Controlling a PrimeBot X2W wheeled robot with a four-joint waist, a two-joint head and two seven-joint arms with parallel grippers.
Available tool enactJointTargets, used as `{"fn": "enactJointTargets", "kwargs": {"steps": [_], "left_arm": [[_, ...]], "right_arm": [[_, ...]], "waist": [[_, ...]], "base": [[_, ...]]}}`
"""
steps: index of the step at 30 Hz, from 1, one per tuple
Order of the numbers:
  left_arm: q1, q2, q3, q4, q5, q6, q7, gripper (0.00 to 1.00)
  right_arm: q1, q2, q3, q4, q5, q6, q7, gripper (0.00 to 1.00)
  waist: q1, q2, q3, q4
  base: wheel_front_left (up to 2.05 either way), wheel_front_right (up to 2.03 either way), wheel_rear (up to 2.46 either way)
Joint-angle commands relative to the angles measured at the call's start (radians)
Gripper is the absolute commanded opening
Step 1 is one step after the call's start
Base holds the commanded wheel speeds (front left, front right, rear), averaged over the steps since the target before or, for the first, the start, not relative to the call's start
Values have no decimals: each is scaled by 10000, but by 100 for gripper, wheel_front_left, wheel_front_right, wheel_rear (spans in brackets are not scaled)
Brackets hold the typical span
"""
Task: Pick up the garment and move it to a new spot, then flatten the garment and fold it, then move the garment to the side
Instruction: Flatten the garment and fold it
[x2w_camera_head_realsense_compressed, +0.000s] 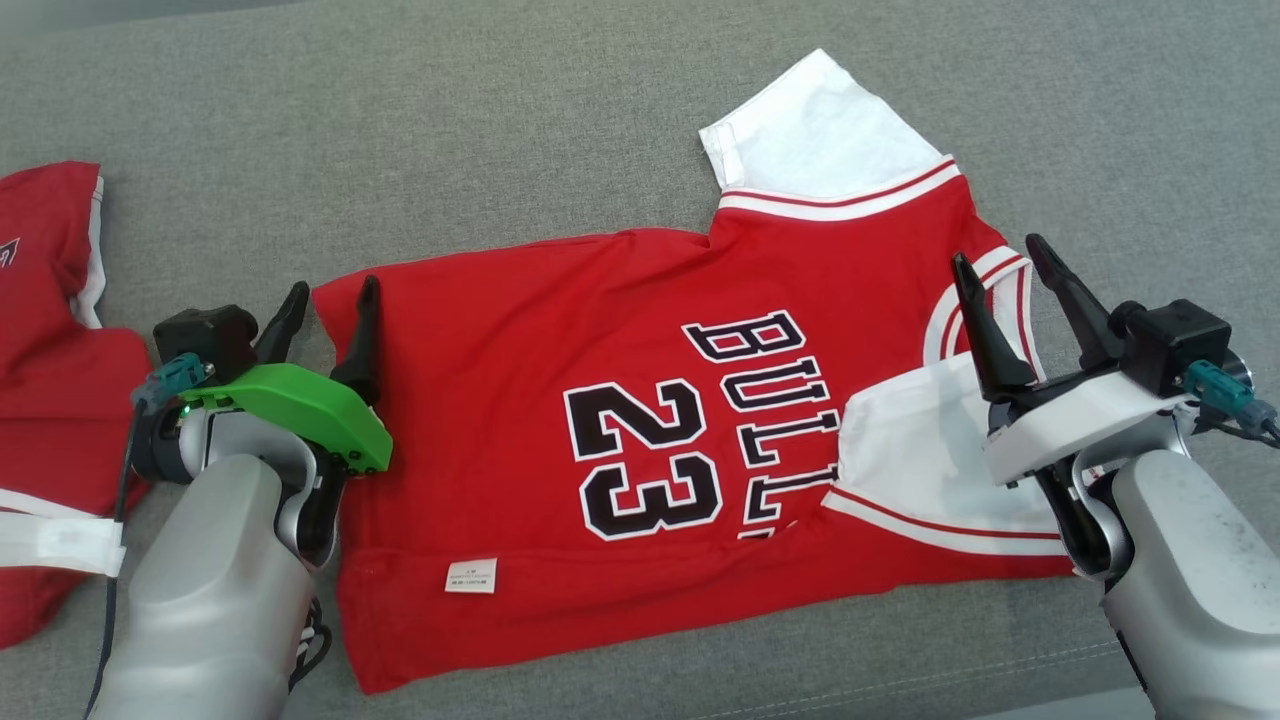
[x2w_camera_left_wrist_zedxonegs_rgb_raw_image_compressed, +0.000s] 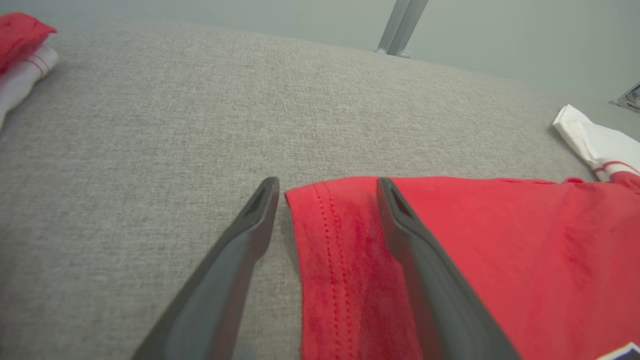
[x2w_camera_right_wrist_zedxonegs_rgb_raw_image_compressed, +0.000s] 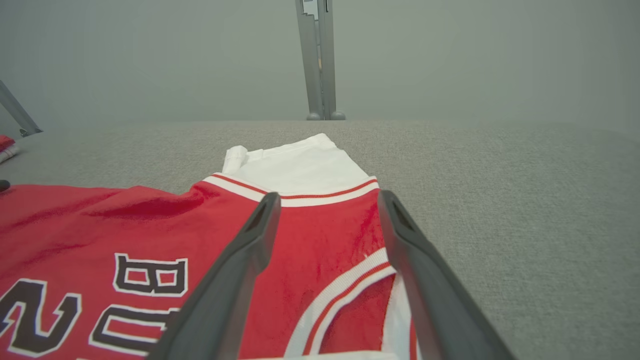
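Observation:
The garment (x2w_camera_head_realsense_compressed: 560, 340) is a red jersey with white sleeves and black "BULLS 23" lettering, spread on the grey surface, its near sleeve folded in over the chest. My left gripper (x2w_camera_head_realsense_compressed: 330, 300) stands open at the jersey's hem corner (x2w_camera_left_wrist_zedxonegs_rgb_raw_image_compressed: 310, 200), one finger over the red cloth (x2w_camera_left_wrist_zedxonegs_rgb_raw_image_compressed: 500, 240), the other over the bare grey fabric. My right gripper (x2w_camera_head_realsense_compressed: 1000, 270) is open above the collar and shoulder area (x2w_camera_right_wrist_zedxonegs_rgb_raw_image_compressed: 320, 235), holding nothing. The far white sleeve (x2w_camera_right_wrist_zedxonegs_rgb_raw_image_compressed: 295, 165) lies beyond its fingertips.
Another red and white garment (x2w_camera_head_realsense_compressed: 50, 380) lies at the left edge of the grey surface (x2w_camera_head_realsense_compressed: 400, 130), also seen as a red and white bundle (x2w_camera_left_wrist_zedxonegs_rgb_raw_image_compressed: 20, 50). A metal post (x2w_camera_right_wrist_zedxonegs_rgb_raw_image_compressed: 317, 60) stands past the far edge.

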Motion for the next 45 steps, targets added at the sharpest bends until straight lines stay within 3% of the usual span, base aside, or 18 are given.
{"fn": "enactJointTargets", "kwargs": {"steps": [1, 11, 12, 13, 16, 23, 38, 45], "left_arm": [[-218, 34, 192, 42, 139, 5, 4, 100], [-368, -209, 457, 490, 407, 5, 4, 97], [-371, -228, 451, 540, 398, 5, 4, 87], [-389, -243, 450, 567, 403, 5, 4, 71], [-503, -223, 422, 536, 551, 5, 5, 0], [-618, -302, 105, 295, 748, 5, 4, 0], [-956, -1250, -462, -1514, 1782, 5, 4, 0], [-1151, -1426, -794, -1723, 1791, 5, 4, 0]], "right_arm": [[-226, -107, -1, -35, 99, -15, -4, 100], [-949, -416, 33, -118, 255, -15, -4, 100], [-1041, -461, 32, -90, 293, -13, -4, 100], [-1143, -550, 25, -47, 316, -15, -4, 100], [-1500, -762, 34, 120, 441, -15, -4, 100], [-2641, -1160, 393, 1002, 853, -15, 235, 100], [-6196, -2037, 2147, 4295, 2183, -15, 4668, 100], [-7015, -2358, 2661, 5143, 1972, -15, 5093, 100]], "waist": [[-1, 0, 51, 40], [-1, 0, 212, 41], [-1, 0, 235, 36], [-1, 0, 258, 32], [-1, 0, 324, 55], [-1, 0, 453, 280], [-1, 0, 1409, 2269], [-1, 0, 1756, 2826]], "base": [[0, 0, 0], [0, 0, 0], [0, 0, 0], [0, 0, 0], [0, 0, 0], [0, 0, 0], [0, 0, 0], [0, 0, 0]]}}
